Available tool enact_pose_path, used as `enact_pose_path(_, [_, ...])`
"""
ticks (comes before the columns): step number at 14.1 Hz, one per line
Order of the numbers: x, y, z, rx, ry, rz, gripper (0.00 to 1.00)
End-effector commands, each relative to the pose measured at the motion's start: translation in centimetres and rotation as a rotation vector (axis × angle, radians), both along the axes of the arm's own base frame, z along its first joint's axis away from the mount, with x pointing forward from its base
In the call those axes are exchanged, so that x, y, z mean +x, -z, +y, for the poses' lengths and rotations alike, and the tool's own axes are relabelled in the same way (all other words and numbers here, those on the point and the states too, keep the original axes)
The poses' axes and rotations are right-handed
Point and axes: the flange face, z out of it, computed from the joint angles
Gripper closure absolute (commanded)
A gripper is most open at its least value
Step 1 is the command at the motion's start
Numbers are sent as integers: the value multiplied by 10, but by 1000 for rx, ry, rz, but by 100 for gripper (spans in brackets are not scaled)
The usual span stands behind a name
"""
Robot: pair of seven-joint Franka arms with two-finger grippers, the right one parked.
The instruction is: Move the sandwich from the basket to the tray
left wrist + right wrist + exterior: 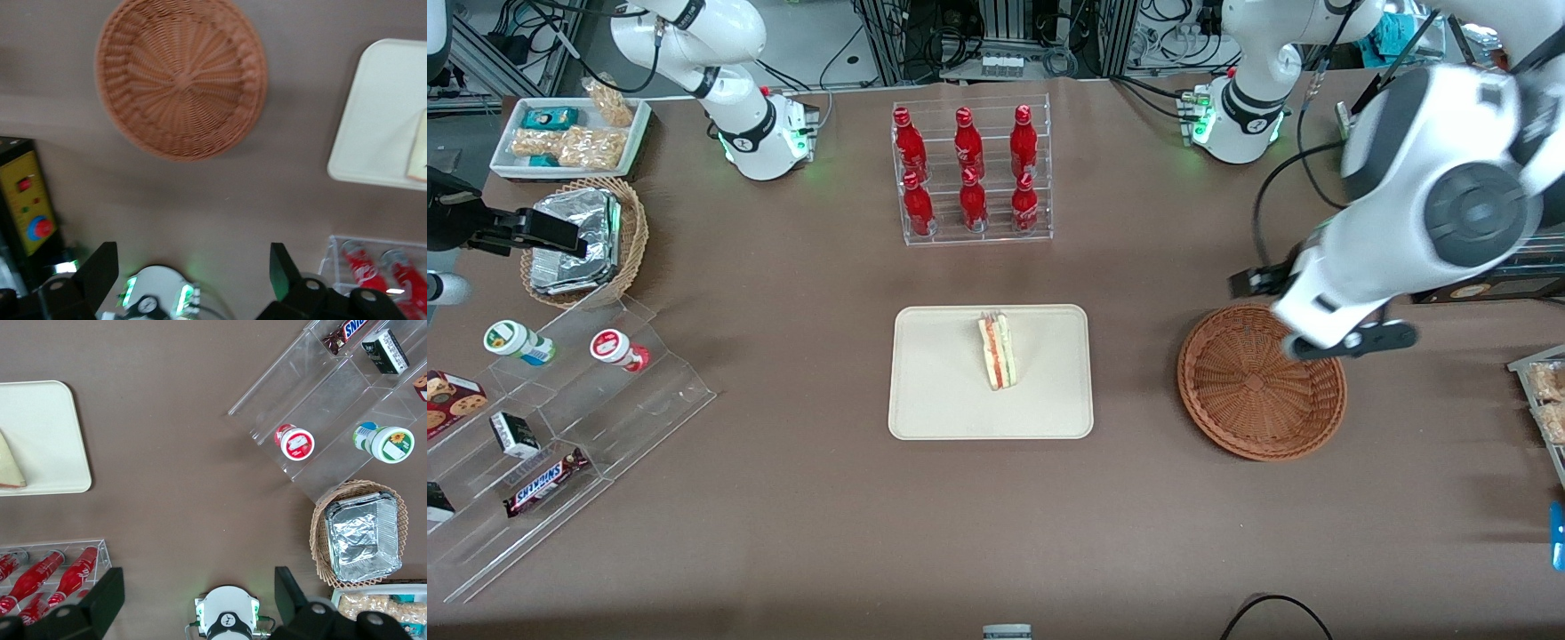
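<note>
The sandwich (997, 350) already stands on the tray (934, 391), its long side running from 12 to 6 o'clock, while the tool (193, 267) hangs wide open and holding nothing above the bare basket (1258, 400), with the sandwich off at its 9 o'clock.

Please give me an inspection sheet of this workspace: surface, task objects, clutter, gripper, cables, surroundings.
Surface: brown table, no spills seen.
Task objects: sandwich on the tray; basket holds nothing.
Clutter: red bottles in a clear rack; foil packets in a tan basket; snack shelf.
Gripper: gripper open, above the table near the basket.
Cables: black cable by the working arm.
Surroundings: wiring and frames at the table's edge.
</note>
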Motion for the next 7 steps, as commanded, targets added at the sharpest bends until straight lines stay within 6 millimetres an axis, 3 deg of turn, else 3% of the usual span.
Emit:
enact_pose_path(1, [-12,-41,22,49,33,-18,0])
enact_pose_path(7, [-11,-61,33,55,13,-60,0])
